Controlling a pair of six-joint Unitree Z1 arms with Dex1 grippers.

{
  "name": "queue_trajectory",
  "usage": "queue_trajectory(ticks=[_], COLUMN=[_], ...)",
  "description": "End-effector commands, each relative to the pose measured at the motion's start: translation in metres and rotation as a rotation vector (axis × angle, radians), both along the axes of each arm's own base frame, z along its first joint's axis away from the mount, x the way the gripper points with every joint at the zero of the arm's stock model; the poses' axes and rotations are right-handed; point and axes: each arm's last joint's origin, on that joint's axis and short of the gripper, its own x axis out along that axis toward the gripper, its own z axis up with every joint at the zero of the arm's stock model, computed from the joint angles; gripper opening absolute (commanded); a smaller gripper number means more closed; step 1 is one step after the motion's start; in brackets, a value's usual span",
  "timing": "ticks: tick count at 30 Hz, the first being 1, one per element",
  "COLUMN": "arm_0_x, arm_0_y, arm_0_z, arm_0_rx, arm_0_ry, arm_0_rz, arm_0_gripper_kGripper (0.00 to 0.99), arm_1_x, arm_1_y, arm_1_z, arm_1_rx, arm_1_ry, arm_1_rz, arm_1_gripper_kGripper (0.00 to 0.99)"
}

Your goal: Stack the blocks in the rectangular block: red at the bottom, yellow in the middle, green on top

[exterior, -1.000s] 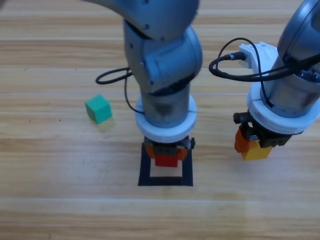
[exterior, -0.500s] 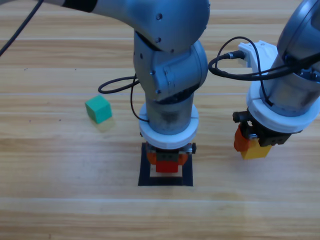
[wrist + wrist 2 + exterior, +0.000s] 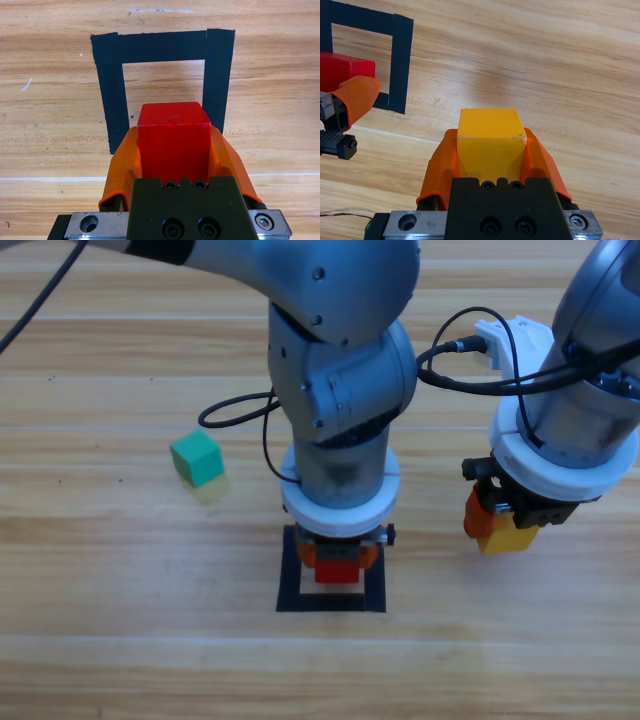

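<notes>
1. The left gripper (image 3: 172, 150) is clamping the red cube (image 3: 173, 140) between its two orange jaws, one pressing each side face, and is holding it over the near edge of the black tape rectangle (image 3: 114, 90); from the high view, the left gripper (image 3: 337, 562) is sitting over the upper part of the rectangle (image 3: 290, 585) with the red cube (image 3: 337, 571) showing just below the wrist.
2. I cannot tell whether the red cube is touching the table yet or hanging just above it.
3. The step in hand looks like the placing of red at the bottom: the cube is lining up with the bare wood inside the outline.
4. The next move is probably calling for the cube to be settled square inside the tape, then the jaws parted and the arm lifted straight up so the cube is not dragged.
5. The right gripper (image 3: 491, 145) is gripping the yellow cube (image 3: 491, 140) in the same way and is waiting to the right of the rectangle, clear of it; in the high view the yellow cube (image 3: 510, 536) is peeking out beneath that wrist.
6. The teal-green cube (image 3: 196, 458) is sitting alone on the wooden table (image 3: 100, 640), well left of the rectangle.
7. The left arm itself is occupying the space above the rectangle, so yellow likely has to wait until it withdraws.
</notes>
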Motion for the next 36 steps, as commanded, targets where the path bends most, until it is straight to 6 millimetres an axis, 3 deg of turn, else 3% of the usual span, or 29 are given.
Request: queue_trajectory(ticks=[1, 10, 36], arm_0_x=[-0.006, -0.008, -0.007], arm_0_y=[-0.004, 0.002, 0.001], arm_0_z=[-0.024, -0.034, -0.037], arm_0_rx=[0.037, 0.036, 0.034], arm_0_ry=[0.005, 0.001, -0.017], arm_0_rz=[-0.007, -0.018, -0.009], arm_0_gripper_kGripper=[0.066, 0.064, 0.067], arm_1_x=[0.0, 0.0, 0.0], arm_1_y=[0.005, 0.005, 0.005], arm_1_z=[-0.015, -0.015, -0.014], arm_1_rx=[-0.05, -0.049, -0.05], arm_1_ry=[0.031, 0.029, 0.025], arm_1_rz=[0.014, 0.014, 0.017], arm_1_gripper_kGripper=[0.0, 0.0, 0.0])
